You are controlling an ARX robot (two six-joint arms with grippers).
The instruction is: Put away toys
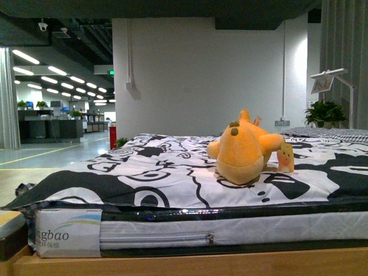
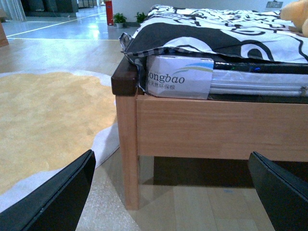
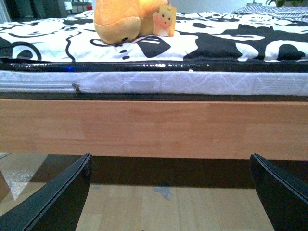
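An orange-yellow plush toy (image 1: 244, 148) lies on the black-and-white patterned bedspread (image 1: 161, 172), right of the bed's middle, with a small paper tag (image 1: 286, 158) hanging at its side. In the right wrist view the toy (image 3: 122, 21) rests above the mattress edge, far beyond my right gripper (image 3: 171, 192), which is open and low in front of the bed frame. A corner of the toy (image 2: 298, 14) shows in the left wrist view. My left gripper (image 2: 171, 192) is open near the floor, facing the bed's corner leg (image 2: 127, 149). Neither gripper shows in the front view.
The wooden bed frame (image 3: 154, 127) and the zipped mattress (image 1: 201, 233) stand between both grippers and the toy. A beige rug (image 2: 43, 120) lies on the floor beside the bed. A potted plant (image 1: 325, 112) and a lamp (image 1: 333, 77) stand at the far right.
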